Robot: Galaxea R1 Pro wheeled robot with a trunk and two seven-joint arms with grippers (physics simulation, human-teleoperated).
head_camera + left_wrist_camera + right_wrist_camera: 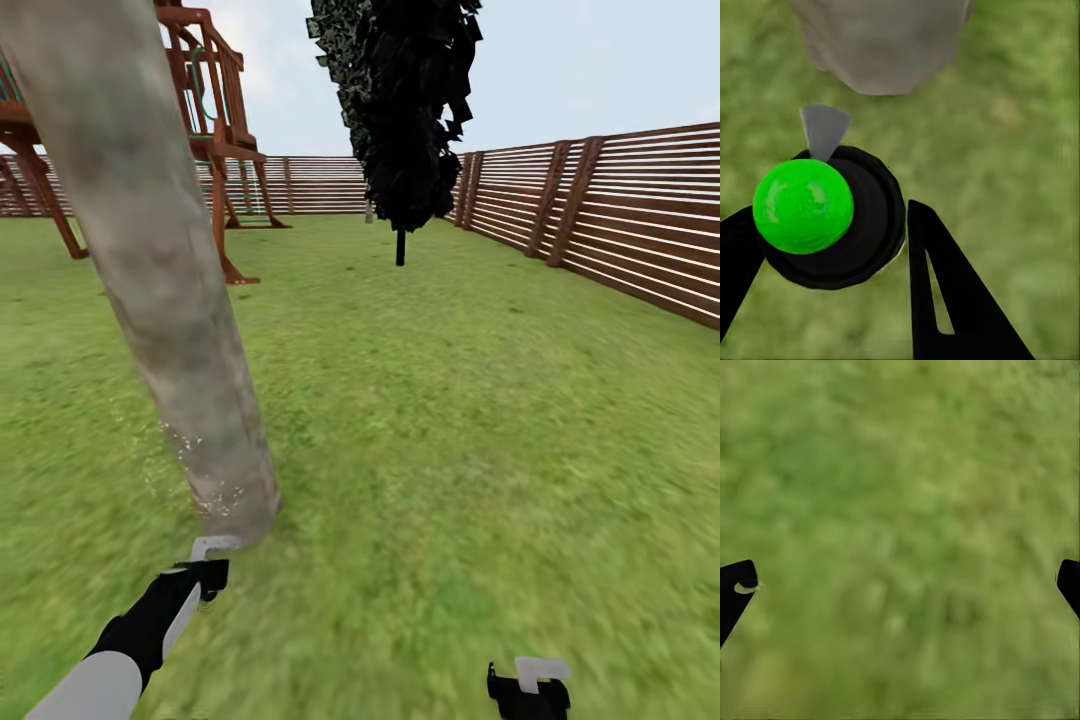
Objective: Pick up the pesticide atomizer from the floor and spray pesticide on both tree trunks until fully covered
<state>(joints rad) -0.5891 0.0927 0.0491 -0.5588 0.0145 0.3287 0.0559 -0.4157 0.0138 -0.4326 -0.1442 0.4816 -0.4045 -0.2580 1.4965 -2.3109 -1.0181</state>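
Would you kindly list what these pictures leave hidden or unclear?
- Tree trunk: its crown, cut off by the head view's top edge.
- Pesticide atomizer: its body, hidden beneath its own cap in the left wrist view.
- Right gripper: partly cut off by the head view's bottom edge.

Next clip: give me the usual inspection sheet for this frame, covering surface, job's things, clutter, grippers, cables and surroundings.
Surface: green lawn.
Job's things: pale mottled tree trunk leans across the head view, with white specks near its base; the pesticide atomizer, a dark round body with a green ball on it and a grey nozzle, points at the trunk base.
Clutter: nothing seen.
Grippers: left gripper is shut on the atomizer; right gripper is open over bare grass, fingertips far apart.
Cables: nothing seen.
Surroundings: brown slat fence, wooden play structure, thin-trunked dark-leaved tree, pale sky.
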